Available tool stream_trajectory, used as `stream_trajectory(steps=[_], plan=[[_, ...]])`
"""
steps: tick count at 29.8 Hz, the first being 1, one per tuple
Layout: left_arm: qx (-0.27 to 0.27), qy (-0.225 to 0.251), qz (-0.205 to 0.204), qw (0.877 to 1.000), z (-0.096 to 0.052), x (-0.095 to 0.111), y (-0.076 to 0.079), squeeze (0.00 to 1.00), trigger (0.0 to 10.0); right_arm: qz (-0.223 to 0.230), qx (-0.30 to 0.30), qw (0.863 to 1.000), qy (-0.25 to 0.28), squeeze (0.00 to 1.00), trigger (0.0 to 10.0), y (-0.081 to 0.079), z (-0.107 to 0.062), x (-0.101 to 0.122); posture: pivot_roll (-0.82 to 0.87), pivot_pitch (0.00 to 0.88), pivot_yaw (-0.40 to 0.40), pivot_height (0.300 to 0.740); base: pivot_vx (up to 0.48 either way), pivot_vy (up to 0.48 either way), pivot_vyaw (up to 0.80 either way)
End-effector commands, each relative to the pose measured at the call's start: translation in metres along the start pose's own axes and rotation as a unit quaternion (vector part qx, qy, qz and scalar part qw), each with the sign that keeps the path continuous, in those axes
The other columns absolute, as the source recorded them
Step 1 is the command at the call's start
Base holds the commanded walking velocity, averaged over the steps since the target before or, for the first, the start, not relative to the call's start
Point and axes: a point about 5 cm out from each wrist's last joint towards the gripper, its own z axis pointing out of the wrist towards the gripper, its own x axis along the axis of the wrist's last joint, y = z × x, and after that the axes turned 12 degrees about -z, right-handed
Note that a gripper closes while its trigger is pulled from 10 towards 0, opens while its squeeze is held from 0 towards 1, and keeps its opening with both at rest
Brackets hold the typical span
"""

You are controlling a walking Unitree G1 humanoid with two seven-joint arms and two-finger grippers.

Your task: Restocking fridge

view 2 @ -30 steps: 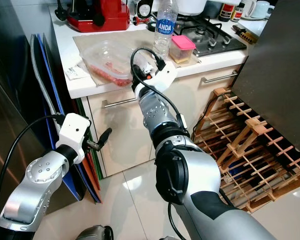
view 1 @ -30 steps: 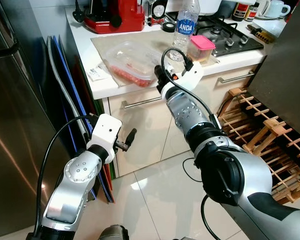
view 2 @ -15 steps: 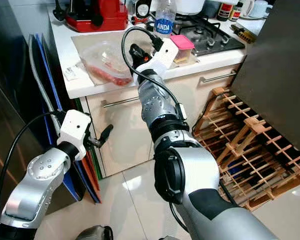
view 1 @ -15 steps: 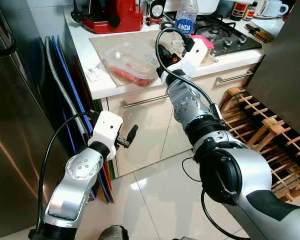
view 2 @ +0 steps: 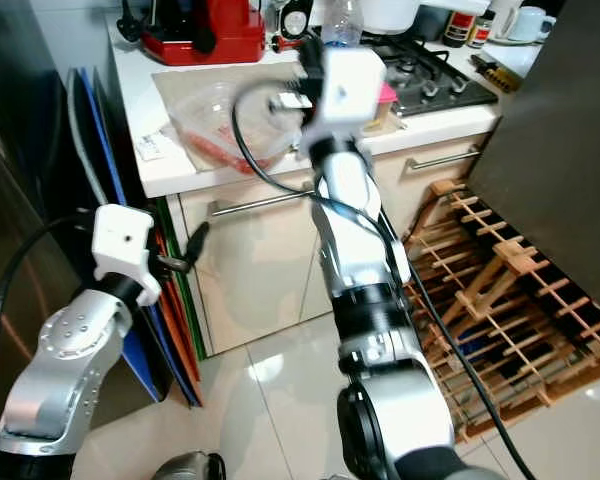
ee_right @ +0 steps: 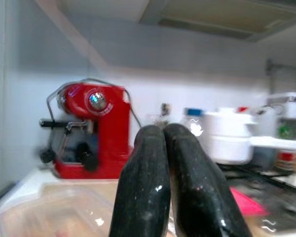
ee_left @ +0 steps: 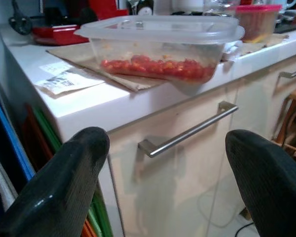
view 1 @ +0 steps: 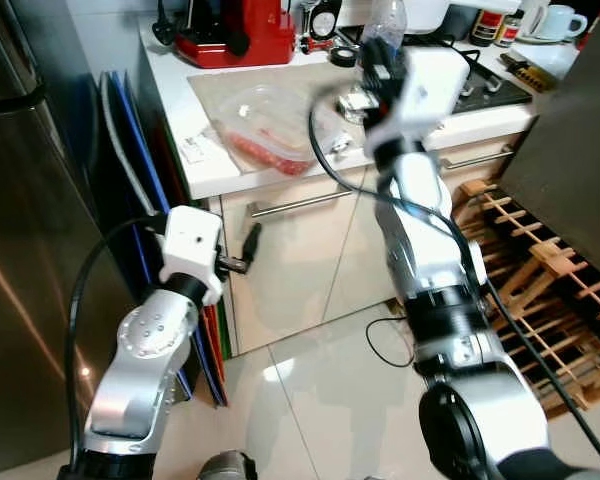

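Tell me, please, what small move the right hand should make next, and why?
Probably open its fingers, which are pressed together and hold nothing. The right hand is raised over the counter, to the right of the clear container of red food, and it cannot grasp it while shut.

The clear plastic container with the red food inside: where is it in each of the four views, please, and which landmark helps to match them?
Left eye view: clear container on the counter, upper middle.
Right eye view: on the counter, left of the right arm.
Left wrist view: on the counter edge, above the drawer handle.
Right wrist view: blurred, low corner.
Shared landmark: red coffee machine.
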Motion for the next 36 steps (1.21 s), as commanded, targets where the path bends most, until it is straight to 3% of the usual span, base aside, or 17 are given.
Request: stream_trajectory(steps=[1, 3, 4, 5, 8, 9, 11, 13, 14, 18, 22, 26, 29, 36], plan=[[0.005, 0.004, -0.005, 1.0, -0.004, 0.0, -0.002, 0.0, 10.0, -0.027, -0.005, 1.0, 0.001, 0.0, 10.0, 0.014, -0.023, 0.008, 0.05, 0.006, -0.048, 0.74, 0.0, 0.0, 0.0], [0.004, 0.003, -0.004, 1.0, -0.004, -0.002, -0.003, 0.0, 10.0, -0.035, -0.007, 0.999, -0.003, 0.0, 10.0, 0.018, -0.032, 0.007, 0.04, 0.0, -0.044, 0.74, 0.0, 0.0, 0.0], [-0.002, 0.0, 0.0, 1.0, -0.005, -0.004, -0.002, 0.0, 10.0, -0.071, 0.014, 0.997, -0.006, 0.0, 10.0, 0.025, -0.054, 0.004, 0.03, 0.0, -0.042, 0.74, 0.0, 0.0, 0.0], [-0.002, 0.0, 0.0, 1.0, -0.005, -0.004, -0.002, 0.0, 10.0, -0.071, 0.014, 0.997, -0.006, 0.0, 10.0, 0.025, -0.054, 0.004, 0.03, 0.0, -0.042, 0.74, 0.0, 0.0, 0.0], [-0.021, -0.004, 0.002, 1.0, -0.007, -0.007, 0.001, 0.0, 10.0, -0.084, 0.037, 0.995, -0.047, 0.0, 10.0, 0.032, -0.085, -0.005, 0.02, 0.0, -0.033, 0.74, 0.0, 0.0, 0.0], [-0.021, -0.004, 0.002, 1.0, -0.007, -0.007, 0.001, 0.0, 10.0, -0.084, 0.037, 0.995, -0.047, 0.0, 10.0, 0.032, -0.085, -0.005, 0.02, 0.0, -0.033, 0.74, 0.0, 0.0, 0.0], [-0.051, -0.021, -0.008, 0.998, -0.013, -0.015, 0.005, 0.0, 10.0, -0.089, 0.046, 0.985, -0.14, 0.0, 10.0, 0.04, -0.127, -0.033, 0.02, 0.0, -0.024, 0.74, 0.0, 0.0, 0.0], [-0.04, -0.023, -0.026, 0.999, -0.019, -0.018, 0.002, 0.0, 10.0, -0.094, 0.044, 0.971, -0.217, 0.0, 10.0, 0.047, -0.164, -0.054, 0.02, 0.0, -0.019, 0.74, 0.0, 0.0, 0.0], [-0.029, -0.017, -0.031, 0.999, -0.021, -0.017, 0.0, 0.0, 10.0, -0.092, 0.039, 0.966, -0.24, 0.0, 10.0, 0.05, -0.174, -0.058, 0.02, 0.0, -0.018, 0.74, 0.0, 0.0, 0.0], [0.022, 0.013, -0.052, 0.998, -0.037, -0.011, -0.011, 0.0, 10.0, -0.085, 0.024, 0.961, -0.26, 0.0, 10.0, 0.055, -0.185, -0.049, 0.03, 0.0, -0.024, 0.74, 0.0, 0.0, 0.0], [0.051, 0.018, -0.027, 0.998, -0.048, -0.015, -0.019, 0.0, 10.0, -0.057, 0.023, 0.953, -0.298, 0.0, 10.0, 0.056, -0.197, -0.052, 0.05, 0.0, -0.038, 0.74, 0.0, 0.0, 0.0], [0.052, 0.012, -0.03, 0.998, -0.05, -0.019, -0.019, 0.0, 10.0, -0.047, 0.026, 0.952, -0.301, 0.0, 10.0, 0.057, -0.2, -0.053, 0.05, 0.0, -0.04, 0.74, 0.0, 0.0, 0.0], [0.057, 0.01, -0.032, 0.998, -0.049, -0.019, -0.019, 0.0, 10.0, -0.013, 0.031, 0.96, -0.279, 0.0, 10.0, 0.055, -0.195, -0.049, 0.05, 0.0, -0.042, 0.74, 0.0, 0.0, 0.0], [0.038, 0.06, -0.033, 0.997, -0.039, 0.002, -0.008, 0.0, 10.0, -0.045, 0.047, 0.964, -0.257, 0.0, 10.0, 0.054, -0.182, -0.044, 0.04, 0.0, -0.042, 0.74, 0.151, 0.0, 0.0]])
